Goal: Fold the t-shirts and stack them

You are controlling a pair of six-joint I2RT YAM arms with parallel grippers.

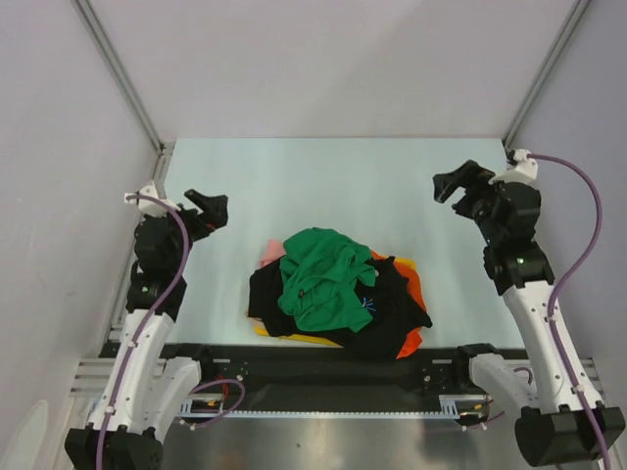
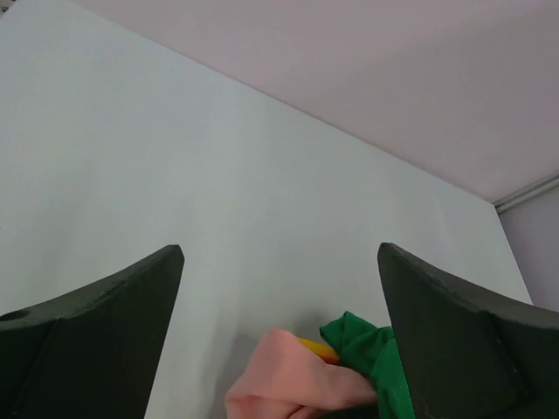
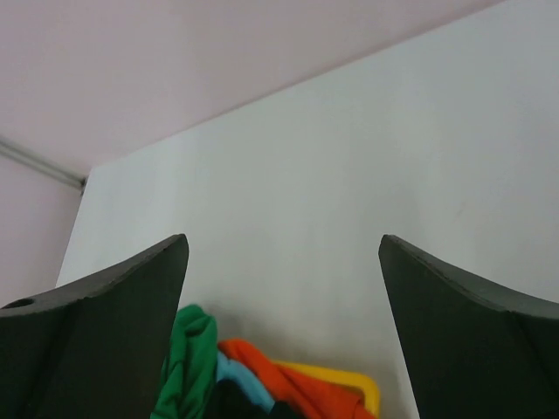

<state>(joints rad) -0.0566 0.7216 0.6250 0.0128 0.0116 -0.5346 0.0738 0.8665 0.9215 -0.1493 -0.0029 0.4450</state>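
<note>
Fingers on both arms are standing wide apart, gripping nothing. Near the bases, the t-shirts are lying heaped at the table's near middle. The green t-shirt is sprawling over the black t-shirt, with the yellow t-shirt and orange t-shirt peeking out and the pink t-shirt at the far side. Farther out, the left gripper and right gripper are hovering on either side, well apart from the heap.

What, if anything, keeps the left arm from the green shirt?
Likely nothing, so yes: the green shirt lies uncovered atop the pile, with just table between it and the open left gripper.
</note>
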